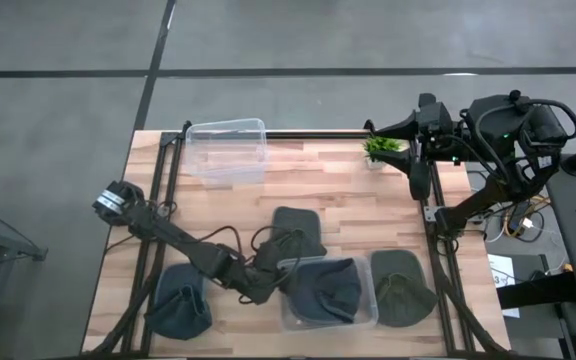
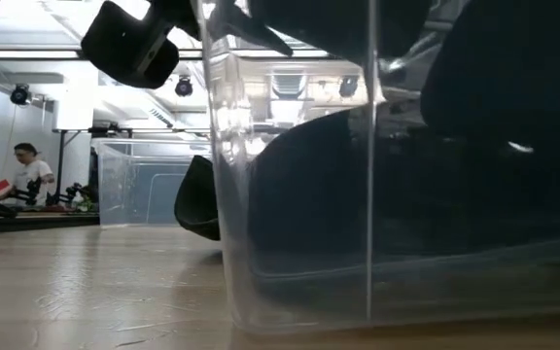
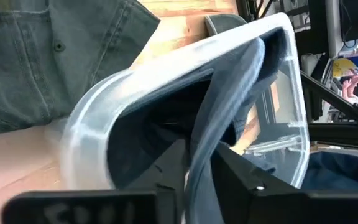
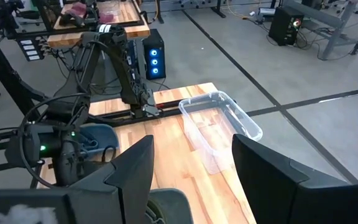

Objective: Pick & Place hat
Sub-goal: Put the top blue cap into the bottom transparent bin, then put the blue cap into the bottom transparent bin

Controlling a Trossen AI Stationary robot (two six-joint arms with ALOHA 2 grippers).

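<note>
Leftmost on the light wooden slatted table, a dark grey-blue fabric hat lies left of the clear plastic bin at the near edge. Next, the left gripper sits at that bin's left rim, its fingers clamped on the dark denim hat that lies inside the bin; the wrist view shows a fold of denim pinched between them. Behind the bin rests a grey-green hat, and farther back an empty clear plastic box. Just right of the bin lies an olive brimmed hat. Far behind-right, near a small green plant, the right gripper waits, fingers apart.
</note>
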